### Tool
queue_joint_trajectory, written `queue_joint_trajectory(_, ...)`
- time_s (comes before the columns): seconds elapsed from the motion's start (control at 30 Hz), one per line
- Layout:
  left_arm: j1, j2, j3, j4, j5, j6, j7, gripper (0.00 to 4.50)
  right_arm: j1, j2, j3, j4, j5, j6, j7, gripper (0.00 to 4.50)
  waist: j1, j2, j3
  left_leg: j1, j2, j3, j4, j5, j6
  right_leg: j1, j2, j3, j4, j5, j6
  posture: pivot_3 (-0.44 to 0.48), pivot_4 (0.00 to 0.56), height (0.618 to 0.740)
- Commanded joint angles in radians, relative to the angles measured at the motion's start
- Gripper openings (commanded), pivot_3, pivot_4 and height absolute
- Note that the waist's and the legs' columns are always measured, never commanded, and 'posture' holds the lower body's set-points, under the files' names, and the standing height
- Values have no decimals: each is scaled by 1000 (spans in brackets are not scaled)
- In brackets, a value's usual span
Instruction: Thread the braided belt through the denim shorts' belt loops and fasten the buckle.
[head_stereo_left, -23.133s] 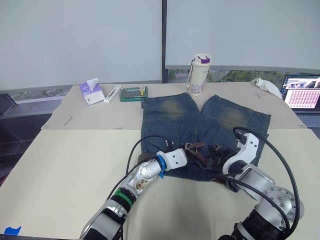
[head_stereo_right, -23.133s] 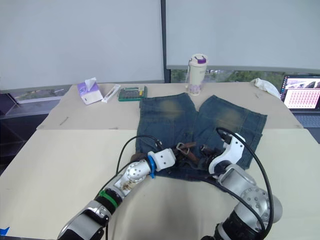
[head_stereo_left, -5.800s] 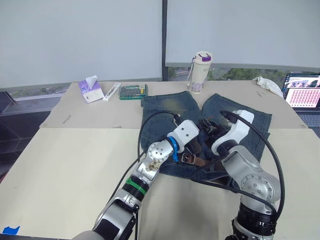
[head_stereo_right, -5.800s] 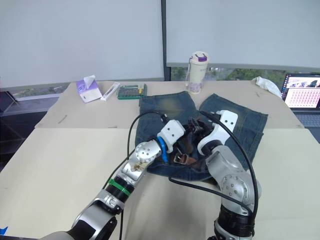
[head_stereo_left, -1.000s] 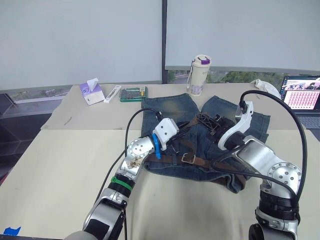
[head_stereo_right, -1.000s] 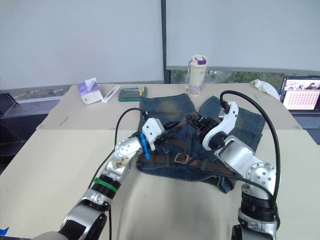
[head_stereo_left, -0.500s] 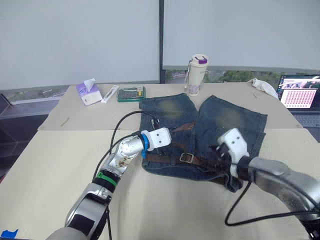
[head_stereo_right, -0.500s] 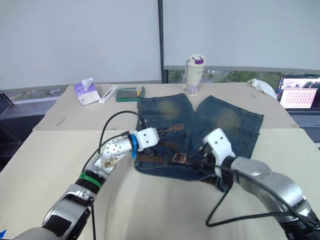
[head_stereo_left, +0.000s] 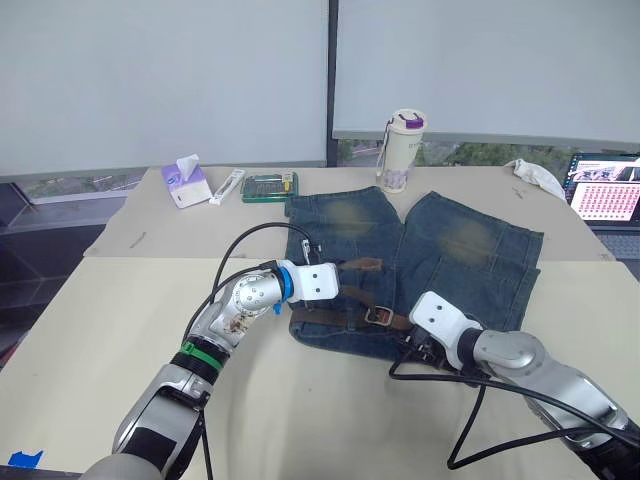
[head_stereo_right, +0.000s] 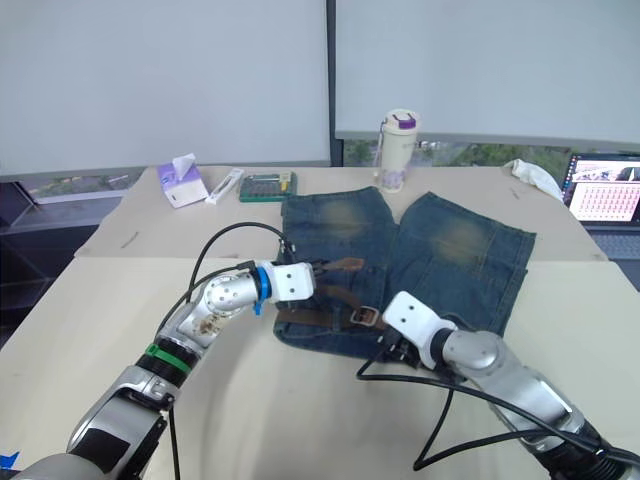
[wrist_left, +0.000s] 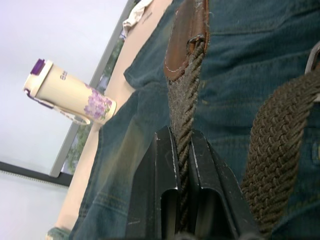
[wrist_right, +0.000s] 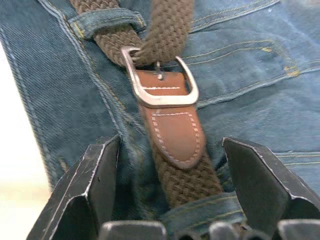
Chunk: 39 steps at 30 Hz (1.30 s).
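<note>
Since half a second ago, the right gripper (wrist_right: 170, 220) has drawn back to the near, lower edge of the blue denim shorts (head_stereo_left: 440, 250), and the left gripper (wrist_left: 178, 165) has stayed clamped on the belt. At the upper left of the head view, on the tan table (head_stereo_left: 120, 330), lie a small purple and white tissue pack (head_stereo_left: 184, 182), a white tube (head_stereo_left: 226, 186) and a green box (head_stereo_left: 268, 186). At frame centre, the left gripper's two black fingers (wrist_left: 160, 170) are pressed together on the dark brown braided belt (wrist_left: 182, 115), just behind its brown leather tip. That tip lies over the left leg of the shorts, which lie flat, legs pointing toward the top of the frame and waistband toward the bottom. The belt runs along the waistband under a blue denim belt loop (wrist_right: 107, 21), and the silvery rectangular metal buckle (wrist_right: 160, 75) lies at the middle of the waistband with the strap passing through its frame. Right of centre, the right gripper's jaws stand wide apart, one either side of the belt just below the buckle, holding nothing. A cream tumbler with a purple lid (head_stereo_left: 402, 150) stands at top centre. A white cloth (head_stereo_left: 540, 178) and an open laptop (head_stereo_left: 606, 198) sit at the upper right.
</note>
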Motion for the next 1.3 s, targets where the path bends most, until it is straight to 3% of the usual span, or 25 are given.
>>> queue_joint_trajectory(0.03,-14,10,1,-37,6,-1,-1,0,-11,38,-40,-12,-20,17,6,2798,0,0,0,0,0,0,0,0,0,0,0,0,0,0,0,0,150,740)
queue_joint_trajectory(0.3,-9,20,-13,-48,10,-4,-20,0,0,33,-7,-33,-122,30,26,26,1,0,0,0,0,0,0,0,0,0,0,0,0,0,0,0,150,740)
queue_joint_trajectory(0.57,-27,42,-52,-35,55,-23,-37,0,-14,14,42,-48,-343,-106,3,26,3,0,0,0,-1,0,0,0,-1,0,0,0,0,0,0,0,150,740)
queue_joint_trajectory(0.73,-79,69,-119,12,155,-68,-47,0,-23,10,53,-6,-492,-288,-25,26,3,0,0,0,-2,1,0,1,-1,0,0,0,1,0,0,0,150,740)
queue_joint_trajectory(1.0,-151,83,-184,87,298,-116,33,0,-22,56,37,27,-587,-395,-3,26,1,-1,0,0,-2,1,0,1,-2,0,1,0,1,0,0,0,150,740)
queue_joint_trajectory(1.3,-171,61,-212,95,367,-130,91,0,-20,111,31,27,-643,-426,27,26,-1,0,0,0,-2,1,0,1,-2,0,2,0,1,0,0,0,150,740)
